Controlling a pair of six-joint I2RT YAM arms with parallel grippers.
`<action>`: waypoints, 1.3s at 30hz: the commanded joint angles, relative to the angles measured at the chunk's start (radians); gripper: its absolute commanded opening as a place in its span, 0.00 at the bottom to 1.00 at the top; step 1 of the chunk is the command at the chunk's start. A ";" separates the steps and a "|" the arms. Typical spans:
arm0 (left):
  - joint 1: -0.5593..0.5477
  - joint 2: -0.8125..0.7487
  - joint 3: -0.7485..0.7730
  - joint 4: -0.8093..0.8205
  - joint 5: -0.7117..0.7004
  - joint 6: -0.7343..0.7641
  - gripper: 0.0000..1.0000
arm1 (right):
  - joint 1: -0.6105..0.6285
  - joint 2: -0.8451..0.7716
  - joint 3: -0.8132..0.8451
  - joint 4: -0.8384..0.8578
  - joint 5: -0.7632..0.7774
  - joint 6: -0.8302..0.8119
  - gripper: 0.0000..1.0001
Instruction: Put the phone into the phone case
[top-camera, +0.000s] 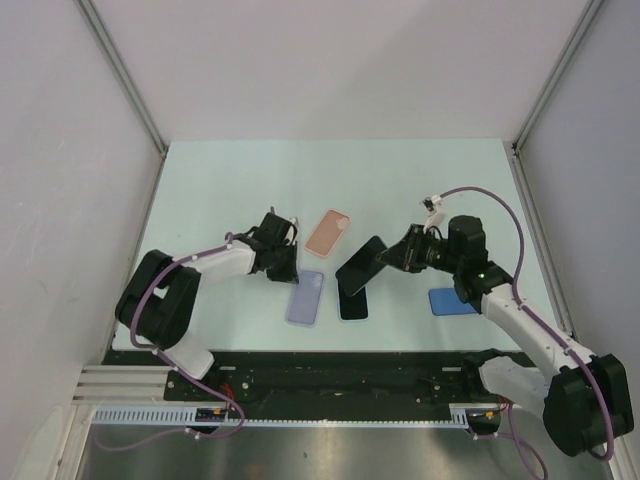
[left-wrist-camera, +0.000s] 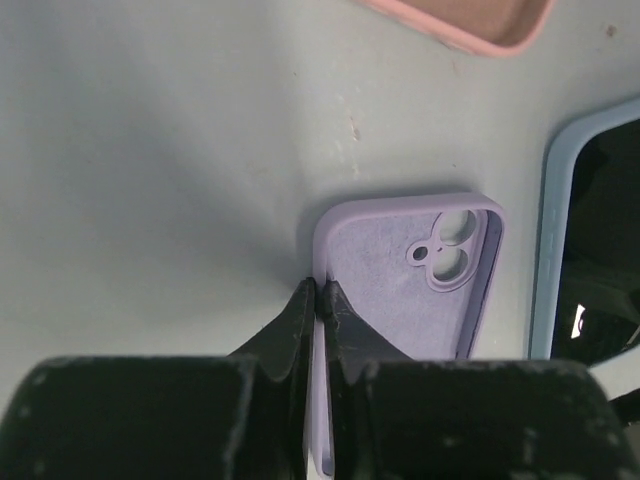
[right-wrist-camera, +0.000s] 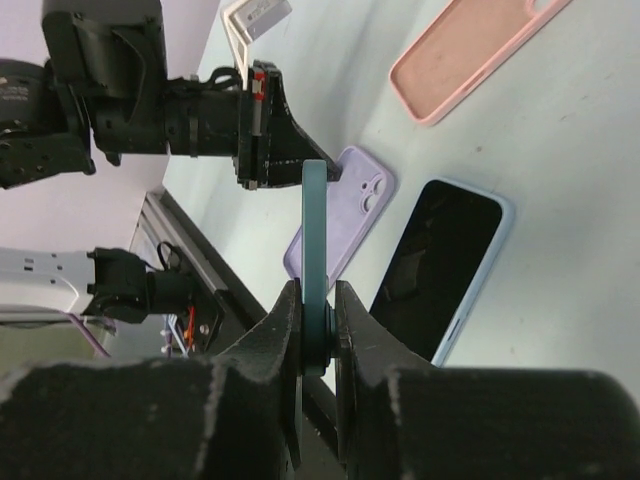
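From above, your left gripper sits at the edge of the lilac silicone phone case lying on the pale green table. Your right gripper holds the dark, teal-edged phone tilted off the surface, just right of that case.

Left wrist: the fingers are pinched together on the case's side wall — rim between them.

Right wrist: the fingers are clamped on the phone — seen edge-on, above a black-screened phone in a pale blue case.

Blue-cased phone just beside lilac case
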 joint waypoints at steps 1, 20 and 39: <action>-0.010 -0.077 -0.017 0.026 0.028 -0.006 0.12 | 0.064 0.038 0.052 0.110 -0.002 -0.022 0.03; 0.154 -0.507 -0.142 -0.114 0.092 -0.142 0.71 | 0.270 0.632 0.366 0.130 -0.254 -0.261 0.03; 0.169 -0.588 -0.372 0.029 0.285 -0.214 0.55 | 0.280 0.918 0.572 -0.013 -0.416 -0.429 0.06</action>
